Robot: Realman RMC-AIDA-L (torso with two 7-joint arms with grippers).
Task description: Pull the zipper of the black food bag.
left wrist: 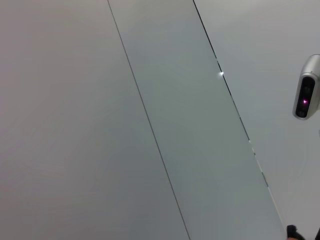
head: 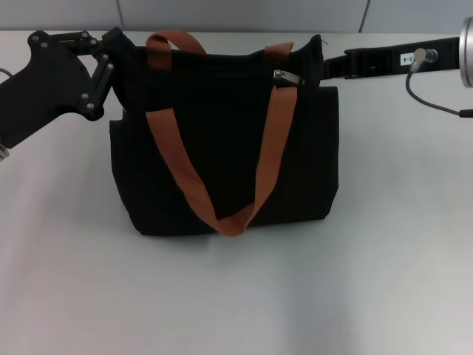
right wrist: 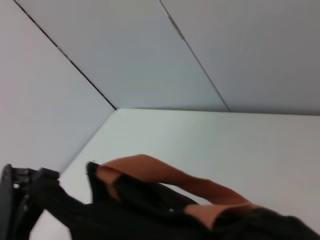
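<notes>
**Zipper pull lies at the bag's top right, close to the right arm**

A black food bag (head: 222,159) sits on a white table (head: 236,296), filling the middle of the head view. Two rust-brown strap handles (head: 222,174) drape down its front and meet in a V near its lower edge.

The zipper (head: 290,77), a small silver teardrop tab, lies on the bag's top edge, upper right of centre in the frame, just beside the right-hand strap. Its long axis runs roughly left to right, tilted slightly downward to the right, along the top seam.

The left gripper (head: 111,55) is in the upper left of the frame, gripping the bag's top left corner. Its fingers are clenched on the fabric.

The right arm (head: 377,61) reaches in horizontally from the upper right. Its tip is hidden behind the bag's top right corner, so the state of its fingers cannot be told.

Judging from this, the right arm is much the nearer to the zipper, which lies just left of its hidden tip. A pull would probably travel leftward along the top edge while the left gripper steadies the far corner.
</notes>
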